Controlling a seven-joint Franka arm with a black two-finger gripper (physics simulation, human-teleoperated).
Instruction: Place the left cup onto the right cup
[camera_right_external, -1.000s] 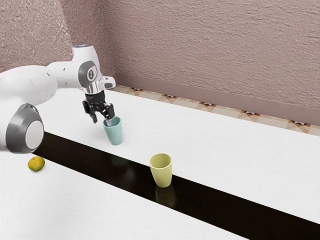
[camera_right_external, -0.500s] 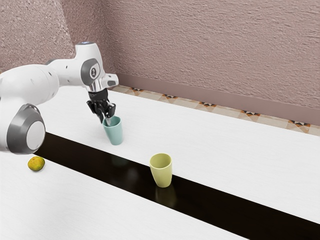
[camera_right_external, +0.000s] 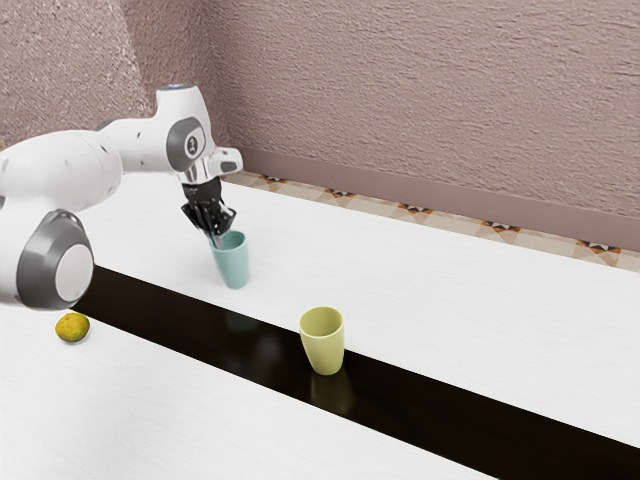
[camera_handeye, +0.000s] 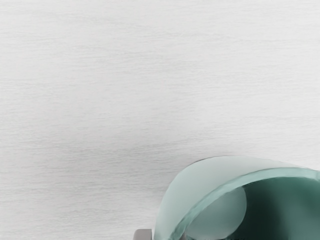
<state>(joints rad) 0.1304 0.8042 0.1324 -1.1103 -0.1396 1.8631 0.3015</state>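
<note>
The teal cup (camera_right_external: 231, 262) stands upright on the white table, towards the exterior view's left. To its right and nearer the camera, the yellow-green cup (camera_right_external: 323, 341) stands upright on the black strip. My gripper (camera_right_external: 216, 234) points down at the teal cup's rim on the arm's side, with its fingers closed on the wall, one inside and one outside. In the wrist view the teal cup (camera_handeye: 210, 195) sits right under my hand, its rim and hollow showing large and blurred.
A small yellow-orange fruit (camera_right_external: 71, 327) lies on the table at the exterior view's left, near the arm's base. A black strip (camera_right_external: 450, 420) runs diagonally across the white table (camera_right_external: 450, 290). A rough pink wall stands behind.
My hand has shifted slightly right and down onto the teal cup's rim, and the fingers have drawn together on it. The teal cup has shifted slightly right with my hand; the yellow-green cup stays where it was.
</note>
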